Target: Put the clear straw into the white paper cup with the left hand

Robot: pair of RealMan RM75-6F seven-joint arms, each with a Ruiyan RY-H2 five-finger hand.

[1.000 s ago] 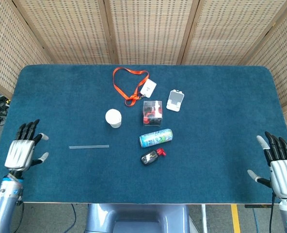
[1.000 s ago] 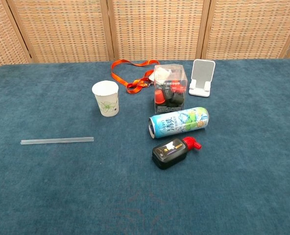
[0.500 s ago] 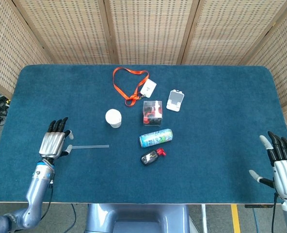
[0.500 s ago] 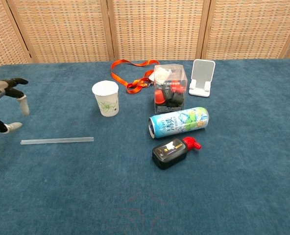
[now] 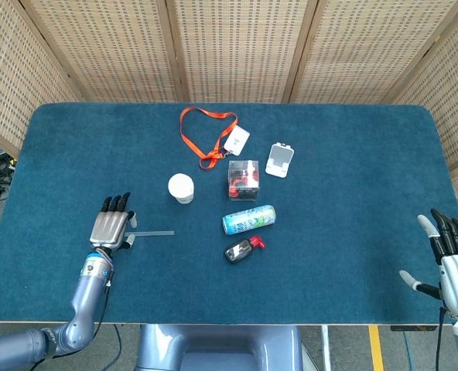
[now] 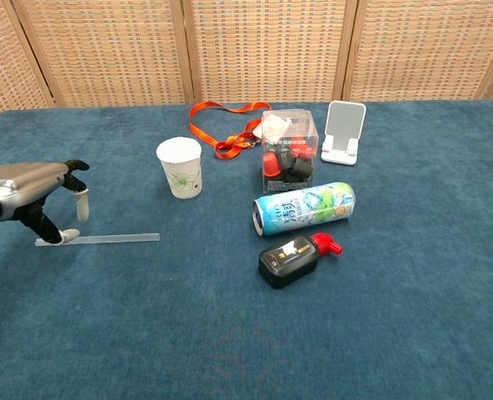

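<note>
While still moving over the near-left part of the blue bench (image 5: 74, 154), left hand (image 5: 111, 229) was right at the left end of the clear straw (image 6: 113, 238), fingers spread and pointing away from the robot, holding nothing. From the chest view, fingertips (image 6: 55, 237) looked to be down at the straw's end, maybe touching, honestly couldn't tell for sure. Straw lay flat on the bench, running left to right, a bit to the near-left of the white paper cup (image 6: 180, 167) and clearly apart from it. Cup stood upright, nothing in it as far as could be seen.

Right hand (image 5: 452, 261) was way off at the near-right corner of the bench, fingers apart, empty too, and only visible from the head view.

Middle of the bench had the usual clutter: orange lanyard (image 5: 202, 135) with its badge, clear plastic box (image 6: 286, 152) with red and black bits inside, white phone stand (image 6: 344, 132), can (image 6: 305, 208) lying on its side, and a small black device with a red tip (image 6: 295, 257) just in front of the can.
</note>
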